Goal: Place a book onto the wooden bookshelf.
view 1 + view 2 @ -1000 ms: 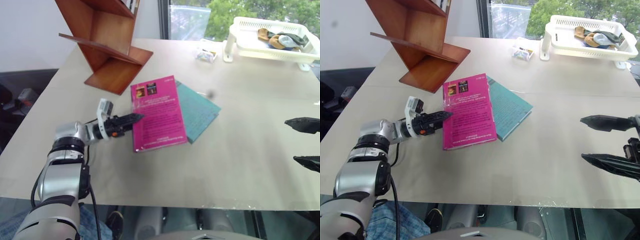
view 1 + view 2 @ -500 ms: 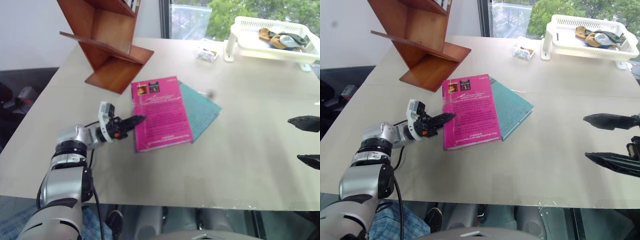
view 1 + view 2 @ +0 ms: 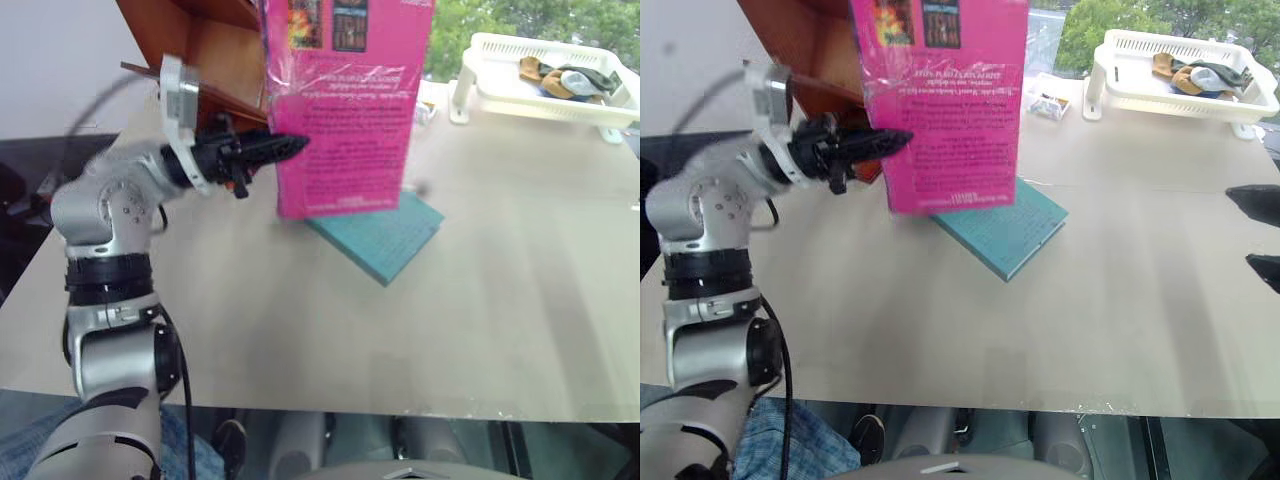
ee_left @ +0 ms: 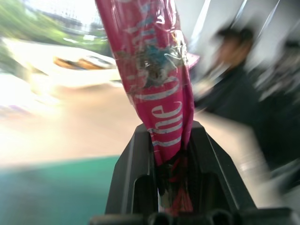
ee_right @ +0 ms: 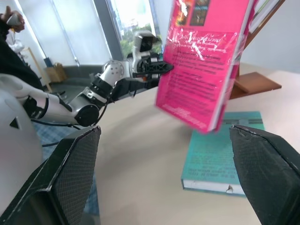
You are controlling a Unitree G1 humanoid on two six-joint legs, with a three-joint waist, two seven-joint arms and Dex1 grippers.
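Lifted off the table and the blue book, the pink book is now held upright, clenched by the left end effector, and should be carried to the bookshelf at ten o'clock without tilting.

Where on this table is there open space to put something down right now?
Bare tabletop runs along the near edge, and to the right between the flat teal-blue book and the white plastic basket. The far left is crowded: reddish-brown wooden bookshelf and the left gripper holding up the bright pink paperback.
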